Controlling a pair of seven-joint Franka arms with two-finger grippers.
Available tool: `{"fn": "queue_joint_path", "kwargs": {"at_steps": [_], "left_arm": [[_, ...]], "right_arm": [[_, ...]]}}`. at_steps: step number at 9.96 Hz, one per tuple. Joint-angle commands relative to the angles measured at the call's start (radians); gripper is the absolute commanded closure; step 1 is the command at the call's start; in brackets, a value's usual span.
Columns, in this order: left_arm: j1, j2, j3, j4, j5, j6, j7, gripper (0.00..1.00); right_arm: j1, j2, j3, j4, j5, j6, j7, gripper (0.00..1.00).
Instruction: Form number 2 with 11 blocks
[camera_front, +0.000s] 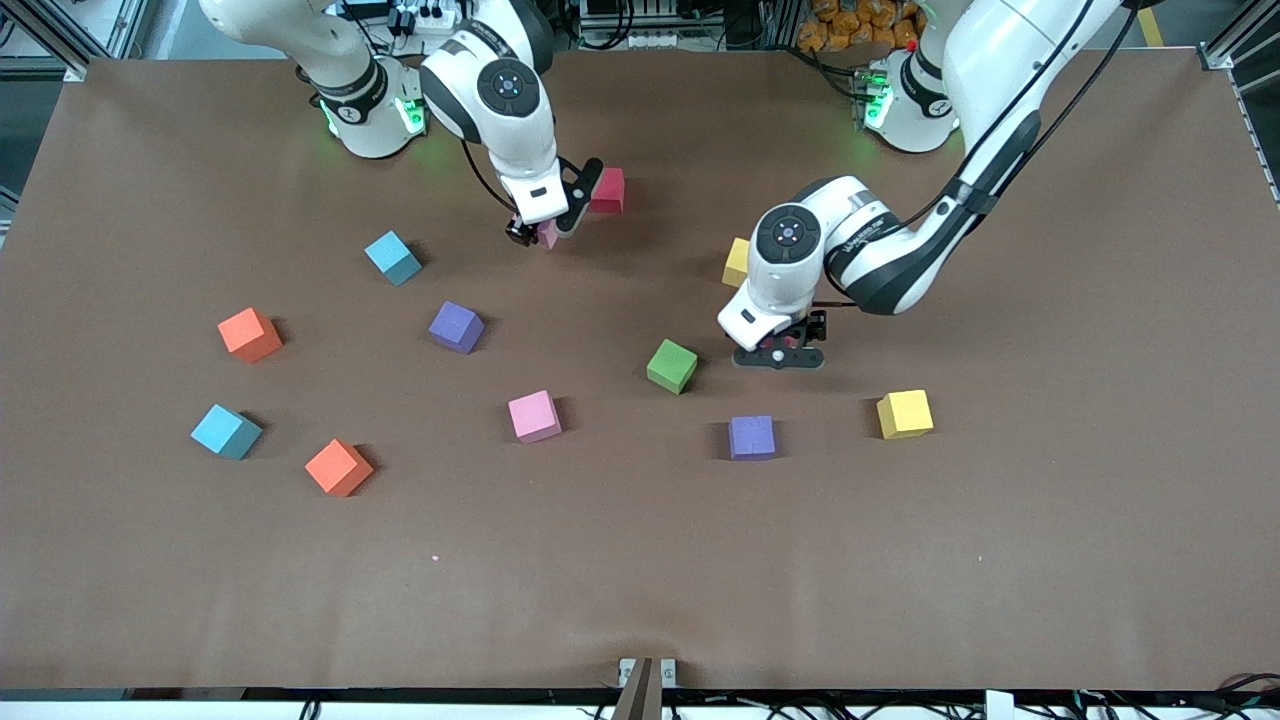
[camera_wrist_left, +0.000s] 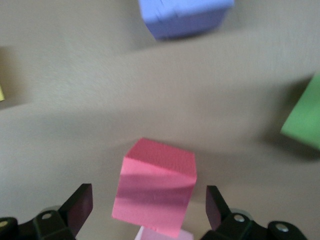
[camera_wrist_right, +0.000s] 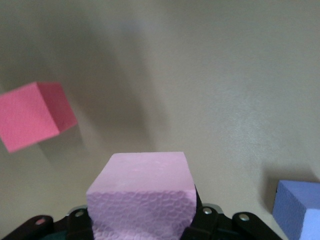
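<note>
Most blocks lie scattered and apart on the table; no part of the number 2 is formed yet. The left tool hangs low, fingers spread wide, and in the left wrist view a pink-red block sits squarely between them, turned a little against the finger line, so a straight descent and squeeze looks right. A green block lies just beside it, toward the right arm's end, with a purple block nearer the front camera. The right tool pinches a pale pink block, over the table beside a red block, which is the spot it seems nearer to serve
</note>
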Motion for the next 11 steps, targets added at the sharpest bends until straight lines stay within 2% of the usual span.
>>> {"fn": "queue_joint_path", "kwargs": {"at_steps": [1, 4, 7, 10, 11], "left_arm": [[0.086, -0.024, -0.039, -0.044, 0.027, 0.022, 0.135, 0.00], [0.120, -0.018, -0.053, -0.039, 0.022, 0.024, 0.209, 0.00], [0.123, 0.011, -0.055, -0.036, 0.016, 0.048, 0.215, 0.00], [0.112, 0.032, -0.055, -0.013, -0.023, 0.067, 0.202, 0.00], [0.112, 0.038, -0.053, -0.014, -0.025, 0.067, 0.202, 0.00]], "right_arm": [[0.057, -0.043, -0.006, -0.053, 0.011, 0.045, -0.128, 0.36], [0.123, -0.027, -0.006, -0.080, 0.011, 0.073, -0.133, 0.35], [0.161, 0.039, -0.005, -0.133, 0.011, 0.218, -0.141, 0.34], [0.145, 0.062, -0.005, -0.131, 0.018, 0.239, -0.231, 0.34], [0.157, 0.092, -0.005, -0.133, 0.018, 0.294, -0.231, 0.35]]}}
